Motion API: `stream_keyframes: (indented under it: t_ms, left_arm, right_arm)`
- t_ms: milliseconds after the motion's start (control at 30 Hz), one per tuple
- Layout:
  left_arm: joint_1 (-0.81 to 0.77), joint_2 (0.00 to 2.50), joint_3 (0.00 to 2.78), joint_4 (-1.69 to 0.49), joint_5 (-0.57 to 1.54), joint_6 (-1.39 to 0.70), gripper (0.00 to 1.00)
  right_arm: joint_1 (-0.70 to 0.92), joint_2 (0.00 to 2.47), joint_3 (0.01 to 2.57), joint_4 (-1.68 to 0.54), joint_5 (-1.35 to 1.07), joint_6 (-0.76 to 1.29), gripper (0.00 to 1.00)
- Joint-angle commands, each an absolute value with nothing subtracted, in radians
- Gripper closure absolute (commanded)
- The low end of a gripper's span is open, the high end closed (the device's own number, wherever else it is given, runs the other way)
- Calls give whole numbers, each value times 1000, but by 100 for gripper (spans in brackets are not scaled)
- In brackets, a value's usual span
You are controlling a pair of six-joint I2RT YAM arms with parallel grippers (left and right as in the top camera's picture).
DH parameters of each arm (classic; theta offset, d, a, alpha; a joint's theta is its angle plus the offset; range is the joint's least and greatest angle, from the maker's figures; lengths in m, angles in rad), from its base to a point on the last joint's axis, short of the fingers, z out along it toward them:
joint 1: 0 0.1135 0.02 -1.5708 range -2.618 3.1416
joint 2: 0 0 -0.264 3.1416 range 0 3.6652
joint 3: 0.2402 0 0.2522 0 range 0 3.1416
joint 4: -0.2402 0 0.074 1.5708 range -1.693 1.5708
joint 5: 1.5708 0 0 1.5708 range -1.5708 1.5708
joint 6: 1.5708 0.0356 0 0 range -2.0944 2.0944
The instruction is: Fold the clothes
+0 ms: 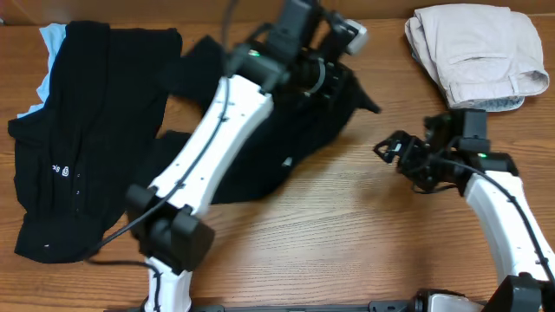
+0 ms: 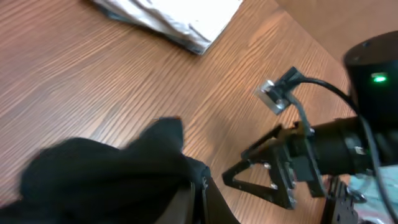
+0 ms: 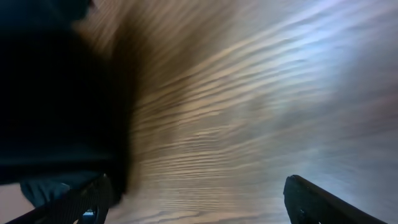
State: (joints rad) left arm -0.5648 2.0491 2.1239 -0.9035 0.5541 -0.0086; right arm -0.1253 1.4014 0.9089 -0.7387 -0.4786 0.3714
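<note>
Wooden table with a clear grain fills all three views. Our left gripper reaches far over the middle of it, and it seems to be closed on a bunch of the black garment; in the left wrist view the cloth hides the fingertips, so we say this with some care. The fabric is gathered up at this gripper, and the rest of the garment lies spread and wrinkled on the table below the arm. Our right gripper is just to the right of this garment, near its edge but not touching it. Its fingers stand wide apart and nothing is between them, only bare wood; the right wrist view is blurred, with the dark cloth at its left side. Farther to the left, a second black garment with tiny white marks lies flat, partly over a light blue cloth. At the far right corner, a folded beige garment rests well apart from the black ones.
</note>
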Motion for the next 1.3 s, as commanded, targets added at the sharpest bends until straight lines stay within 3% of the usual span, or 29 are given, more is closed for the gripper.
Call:
stream_keyframes:
  t_ms: [0, 167, 333, 433, 600, 867, 1067, 1267]
  left_arm:
    - [-603, 2121, 2148, -828, 544, -78, 96]
    - [-629, 2188, 2148, -659, 543, -94, 93]
    - [-605, 2189, 2162, -571, 543, -93, 29]
    - [-533, 2189, 2225, -661, 544, -89, 1]
    - [-376, 2178, 2310, -919, 542, 14, 0]
    - [-136, 2177, 2312, -1110, 545, 93, 0]
    - [-41, 2178, 2312, -1126, 550, 93, 0]
    - [-15, 2178, 2312, -1139, 501, 93, 0]
  right_arm:
    - [-205, 1343, 929, -766, -472, 385, 7]
    - [-266, 1292, 929, -791, -472, 336, 7]
    - [-251, 1274, 929, -788, -502, 278, 6]
    - [-194, 1274, 929, -754, -510, 226, 6]
    - [-55, 1274, 929, -640, -440, 222, 7]
    - [140, 1367, 929, -546, -44, 465, 9]
    - [167, 1539, 929, -538, -88, 525, 11]
    - [169, 1634, 929, -518, -136, 538, 27]
